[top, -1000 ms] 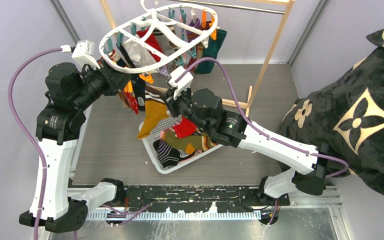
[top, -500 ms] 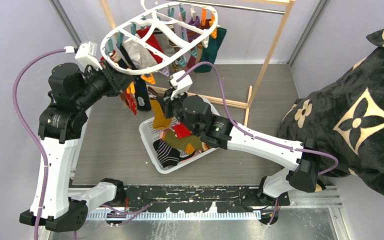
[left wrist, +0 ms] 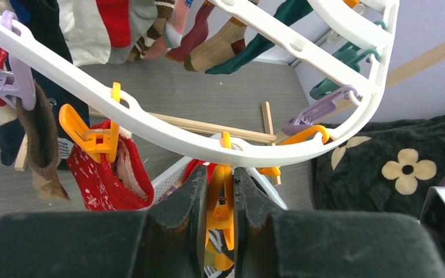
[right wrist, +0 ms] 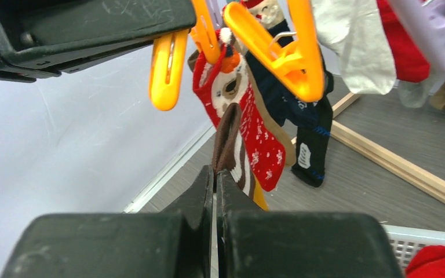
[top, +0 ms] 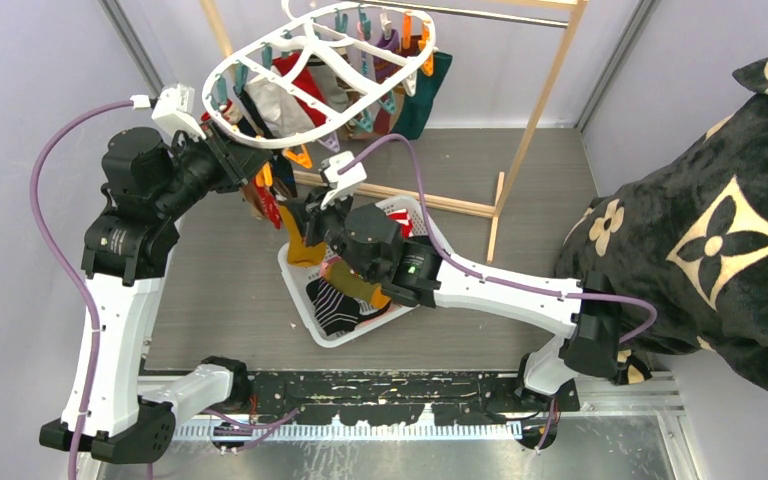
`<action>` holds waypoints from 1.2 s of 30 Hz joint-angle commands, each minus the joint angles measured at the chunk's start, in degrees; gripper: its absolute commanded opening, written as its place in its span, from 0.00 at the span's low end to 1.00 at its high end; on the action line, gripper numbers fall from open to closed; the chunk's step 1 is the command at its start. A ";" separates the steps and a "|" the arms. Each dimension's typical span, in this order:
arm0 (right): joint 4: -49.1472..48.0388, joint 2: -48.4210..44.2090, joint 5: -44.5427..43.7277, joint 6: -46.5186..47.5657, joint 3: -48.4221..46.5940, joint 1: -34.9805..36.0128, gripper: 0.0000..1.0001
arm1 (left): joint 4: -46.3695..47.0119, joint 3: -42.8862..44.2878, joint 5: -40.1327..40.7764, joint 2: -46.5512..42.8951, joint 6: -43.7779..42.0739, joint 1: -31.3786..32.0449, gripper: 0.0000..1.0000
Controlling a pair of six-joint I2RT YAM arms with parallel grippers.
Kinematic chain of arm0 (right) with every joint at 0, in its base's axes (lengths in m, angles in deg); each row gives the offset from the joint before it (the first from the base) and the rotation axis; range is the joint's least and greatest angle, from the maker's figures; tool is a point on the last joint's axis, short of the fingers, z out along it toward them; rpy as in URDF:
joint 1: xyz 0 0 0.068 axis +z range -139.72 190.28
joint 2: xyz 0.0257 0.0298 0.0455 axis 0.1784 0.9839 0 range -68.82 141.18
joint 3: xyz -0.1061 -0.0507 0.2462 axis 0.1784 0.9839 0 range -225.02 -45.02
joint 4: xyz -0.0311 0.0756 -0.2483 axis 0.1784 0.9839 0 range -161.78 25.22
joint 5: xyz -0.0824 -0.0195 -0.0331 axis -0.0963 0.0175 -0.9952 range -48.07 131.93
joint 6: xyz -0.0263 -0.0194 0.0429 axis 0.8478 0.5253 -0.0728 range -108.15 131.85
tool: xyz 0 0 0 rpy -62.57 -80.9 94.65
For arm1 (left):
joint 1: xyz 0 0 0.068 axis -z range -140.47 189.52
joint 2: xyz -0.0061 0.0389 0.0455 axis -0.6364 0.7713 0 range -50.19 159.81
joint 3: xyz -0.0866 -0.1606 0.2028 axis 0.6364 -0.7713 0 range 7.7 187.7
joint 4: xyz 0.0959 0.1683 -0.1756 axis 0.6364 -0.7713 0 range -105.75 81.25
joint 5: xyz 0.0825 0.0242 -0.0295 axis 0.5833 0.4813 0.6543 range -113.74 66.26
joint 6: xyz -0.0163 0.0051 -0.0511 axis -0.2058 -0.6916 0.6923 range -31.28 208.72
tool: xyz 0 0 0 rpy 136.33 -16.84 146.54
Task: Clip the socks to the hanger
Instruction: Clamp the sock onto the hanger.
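The white oval hanger (top: pixel 260 55) hangs from the rack with several socks clipped round it. My left gripper (top: pixel 250 168) is shut on an orange peg (left wrist: pixel 219 200) under the ring's (left wrist: pixel 168 130) near edge, squeezing it. My right gripper (top: pixel 310 215) is shut on a brown-and-white striped sock with a mustard foot (top: pixel 305 248). In the right wrist view this sock (right wrist: pixel 232 145) rises from my shut fingertips (right wrist: pixel 215 174) to just below the squeezed peg (right wrist: pixel 165 69). A red Christmas sock (left wrist: pixel 107 174) hangs from the neighbouring orange peg.
A white mesh basket (top: pixel 295 285) with several loose socks sits under my right arm. The light wooden rack frame (top: pixel 545 100) stands behind it. A big black plush blanket (top: pixel 720 230) fills the right side. Grey walls close in on the left.
My right gripper has moved left and slightly down with the striped sock, staying below the hanger. My left gripper has stayed on the peg.
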 commanded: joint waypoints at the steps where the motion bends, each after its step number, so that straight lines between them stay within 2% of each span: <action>1: -5.50 0.79 -1.43 -1.97 -4.38 1.14 0.01 | -1.12 -0.80 1.53 -1.48 -0.51 0.18 0.00; 36: -7.16 2.70 2.47 -3.42 -7.04 1.92 0.01 | -0.21 -1.70 3.94 -1.59 -0.94 0.23 0.00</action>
